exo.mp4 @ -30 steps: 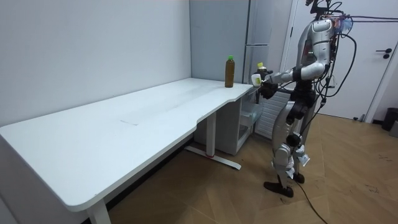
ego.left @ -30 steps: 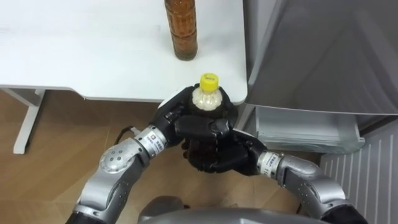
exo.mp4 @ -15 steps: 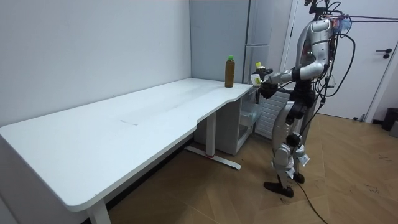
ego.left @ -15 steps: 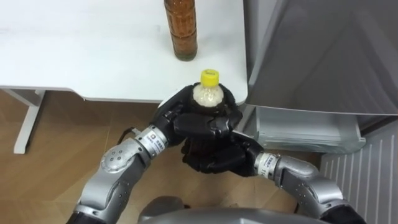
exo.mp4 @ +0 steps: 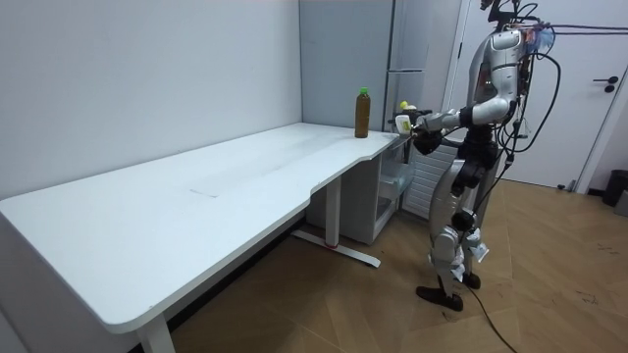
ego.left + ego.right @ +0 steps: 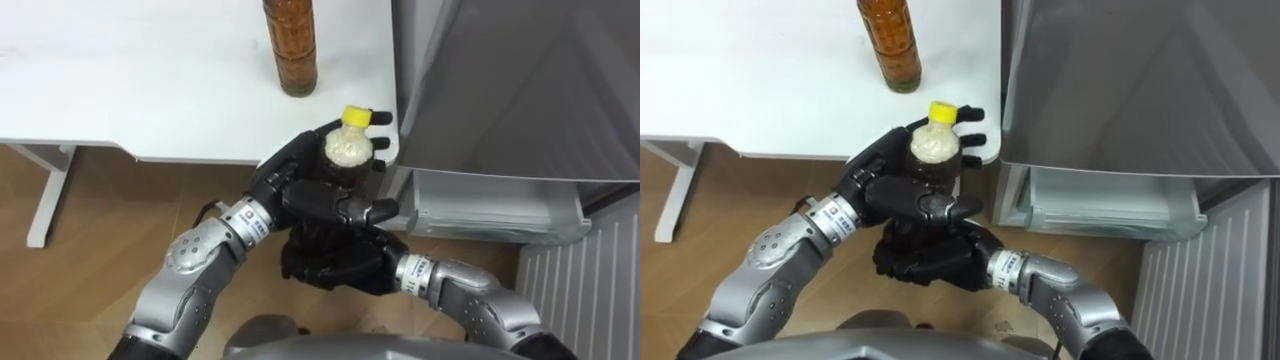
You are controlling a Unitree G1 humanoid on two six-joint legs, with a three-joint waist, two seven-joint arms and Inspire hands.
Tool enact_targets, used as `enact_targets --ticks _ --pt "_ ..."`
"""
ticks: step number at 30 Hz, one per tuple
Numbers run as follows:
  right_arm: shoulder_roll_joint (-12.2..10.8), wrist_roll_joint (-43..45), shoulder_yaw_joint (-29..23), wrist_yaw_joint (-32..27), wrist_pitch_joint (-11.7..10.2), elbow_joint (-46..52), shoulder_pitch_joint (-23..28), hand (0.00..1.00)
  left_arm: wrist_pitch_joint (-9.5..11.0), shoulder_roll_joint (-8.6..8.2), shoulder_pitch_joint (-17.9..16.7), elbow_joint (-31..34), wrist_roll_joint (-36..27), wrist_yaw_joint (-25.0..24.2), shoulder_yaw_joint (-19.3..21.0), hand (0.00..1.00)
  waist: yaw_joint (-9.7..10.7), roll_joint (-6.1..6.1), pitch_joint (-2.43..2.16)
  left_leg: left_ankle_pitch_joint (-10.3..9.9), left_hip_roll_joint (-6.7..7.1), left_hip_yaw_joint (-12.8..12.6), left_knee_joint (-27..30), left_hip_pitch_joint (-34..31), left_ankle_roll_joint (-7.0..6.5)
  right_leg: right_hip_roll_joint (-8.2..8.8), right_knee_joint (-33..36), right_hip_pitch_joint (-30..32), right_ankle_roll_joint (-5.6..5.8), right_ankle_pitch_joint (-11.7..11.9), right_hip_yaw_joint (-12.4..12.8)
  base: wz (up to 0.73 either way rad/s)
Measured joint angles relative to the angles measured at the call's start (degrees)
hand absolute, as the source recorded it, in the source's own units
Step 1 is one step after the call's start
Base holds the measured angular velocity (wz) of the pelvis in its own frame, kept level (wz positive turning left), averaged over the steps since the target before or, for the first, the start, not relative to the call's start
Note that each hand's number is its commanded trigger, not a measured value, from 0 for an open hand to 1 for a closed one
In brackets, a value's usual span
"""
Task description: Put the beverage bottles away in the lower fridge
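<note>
The robot stands upright at the right end of the white tabletop [image 6: 120,90], next to the grey fridge [image 6: 520,90]. The right hand holds one yellow-capped bottle [image 6: 347,150] upright in the air, just off the tabletop's near right corner and close to the fridge's left edge. The left robot hand [image 6: 290,185] is opening around the bottle's upper body, its fingers spread out beside the cap. The right robot hand [image 6: 330,262] is curled round the bottle's lower part from beneath. A brown bottle [image 6: 291,45] stands upright on the tabletop farther back, apart from both hands.
</note>
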State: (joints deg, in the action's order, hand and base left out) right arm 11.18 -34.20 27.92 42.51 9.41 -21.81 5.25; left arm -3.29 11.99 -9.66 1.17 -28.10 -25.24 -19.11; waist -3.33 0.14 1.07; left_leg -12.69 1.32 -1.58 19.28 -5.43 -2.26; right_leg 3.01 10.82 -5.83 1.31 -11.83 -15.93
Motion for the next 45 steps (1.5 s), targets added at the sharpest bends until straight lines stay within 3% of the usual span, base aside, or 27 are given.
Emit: enact_targets --ticks 22,28,31,38,43,45 --pt "0.23 -4.36 0.06 2.18 0.72 0.00 0.08 1.00 -0.07 0.05 1.70 0.71 0.09 0.11 0.50 0.00 -0.18 0.20 -0.03 0.00 -0.50 -0.21 0.18 0.08 0.00 0.00 0.03 -0.20 0.00 0.00 0.05 0.00" --pt "0.87 -5.20 -0.06 3.29 0.71 0.00 0.16 1.00 0.00 0.05 2.28 5.20 0.30 3.30 2.06 0.00 -0.45 0.34 -0.02 -0.01 -0.52 -0.25 0.18 0.69 0.01 -0.02 -0.03 -0.80 0.00 0.00 0.00 0.00" --pt "1.26 -5.14 -0.17 4.53 0.71 0.00 0.69 1.00 0.03 0.00 2.28 10.65 0.29 3.65 4.61 0.00 -0.44 0.42 -0.04 -0.01 -0.56 -0.25 0.20 0.66 0.01 -0.05 -0.05 -0.76 0.00 0.00 0.03 0.00" --pt "1.47 -5.14 -0.66 5.86 0.69 0.42 0.80 1.00 1.55 -0.31 2.41 17.44 1.31 4.73 9.53 0.00 -0.74 0.70 -0.17 0.00 -0.48 0.16 0.00 1.76 0.02 -0.07 -0.18 -1.74 0.00 0.00 0.06 0.00" --pt "1.45 -5.27 -0.62 6.52 0.57 0.35 1.26 1.00 2.23 -0.50 3.87 19.61 2.85 6.55 10.07 0.00 -1.58 0.74 -0.18 0.02 -0.44 0.23 -0.47 3.17 0.05 -0.06 -0.22 -2.97 0.00 0.00 0.02 0.00" --pt "1.41 -5.29 -0.62 6.53 0.54 0.35 1.66 1.00 3.63 -0.38 4.02 20.99 2.79 6.88 10.08 0.00 -1.66 0.91 -0.08 0.02 -0.44 0.31 -0.49 3.49 0.06 -0.06 -0.26 -3.25 0.00 0.00 0.04 0.00"
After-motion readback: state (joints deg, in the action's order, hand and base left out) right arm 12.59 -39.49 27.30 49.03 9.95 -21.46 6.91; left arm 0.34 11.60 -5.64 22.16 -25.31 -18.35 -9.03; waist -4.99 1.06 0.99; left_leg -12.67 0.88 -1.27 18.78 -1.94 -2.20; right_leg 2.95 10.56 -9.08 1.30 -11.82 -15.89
